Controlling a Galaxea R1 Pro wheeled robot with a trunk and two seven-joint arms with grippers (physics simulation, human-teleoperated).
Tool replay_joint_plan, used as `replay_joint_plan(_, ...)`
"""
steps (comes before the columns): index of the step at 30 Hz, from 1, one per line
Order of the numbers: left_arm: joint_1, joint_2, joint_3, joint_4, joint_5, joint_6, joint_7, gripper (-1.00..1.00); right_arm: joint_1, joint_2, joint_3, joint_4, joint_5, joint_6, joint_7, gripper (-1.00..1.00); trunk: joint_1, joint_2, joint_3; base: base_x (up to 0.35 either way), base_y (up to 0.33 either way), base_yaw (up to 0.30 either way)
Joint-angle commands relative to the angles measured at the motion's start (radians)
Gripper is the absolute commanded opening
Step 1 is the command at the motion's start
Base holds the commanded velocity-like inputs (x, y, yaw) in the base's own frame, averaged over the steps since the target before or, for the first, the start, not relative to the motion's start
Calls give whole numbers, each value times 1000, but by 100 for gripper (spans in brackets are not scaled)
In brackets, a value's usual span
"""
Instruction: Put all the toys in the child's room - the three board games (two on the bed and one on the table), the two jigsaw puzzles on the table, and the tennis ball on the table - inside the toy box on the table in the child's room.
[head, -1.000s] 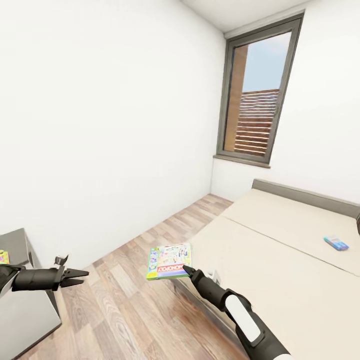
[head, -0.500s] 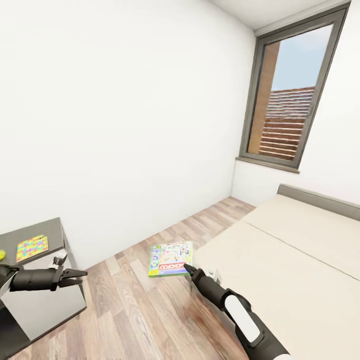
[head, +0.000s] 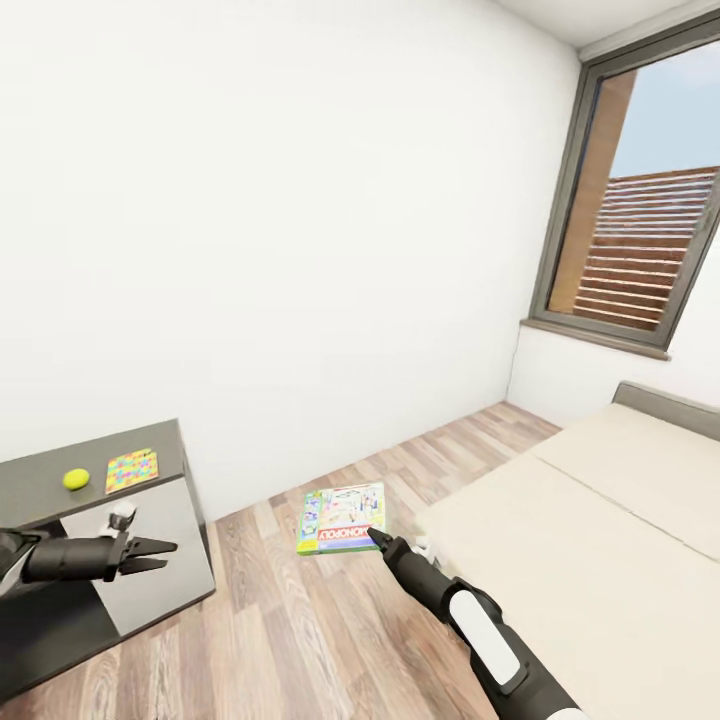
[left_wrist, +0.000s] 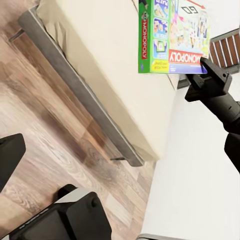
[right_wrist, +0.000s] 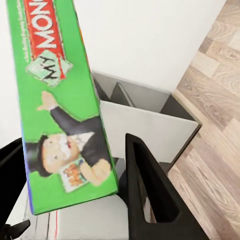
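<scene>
Head cam: high, looks fwd/down over floor, bed (head: 600, 540), dark counter (head: 90, 470). L wrist cam faces bed. R wrist cam v. close on Monopoly box (right_wrist: 60, 110); all three share it.

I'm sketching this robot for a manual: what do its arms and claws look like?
Both arms are mostly black tubes. The right arm carries a white panel along its forearm and tapers to a black claw with wedge-shaped fingers. The left arm is black, with a small white fitting near the wrist and a black claw of two thin pointed fingers. No cables show.
</scene>
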Motion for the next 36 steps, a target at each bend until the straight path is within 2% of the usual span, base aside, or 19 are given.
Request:
replay_joint_plan(1, -1, 0, 4, -1, -10, 11, -6, 100, -1, 0, 0, 0, -8, 4, 0, -100, -3, 5, 1, 0, 0, 290)
replay_joint_plan(13, -1, -2, 5, -1, -10, 11, -6, 100, -1, 0, 0, -1, -8, 3, 0, -100, -49, 89, 39, 0, 0, 284)
replay_joint_plan(16, -1, -2, 5, -1, -10, 11, -6, 100, -1, -1, 2, -2, -8, -11, 4, -100, -49, 89, 39, 0, 0, 93)
replay_joint_plan(24, -1, -3, 4, -1, -10, 11, -6, 100, -1, -2, 4, -6, -8, -32, 7, -100, -49, 89, 39, 0, 0, 4)
replay_joint_plan(36, -1, -2, 4, -1, -9, 8, -6, 100, -1, -2, 4, -6, -8, -31, 8, -100, -49, 89, 45, 0, 0, -152)
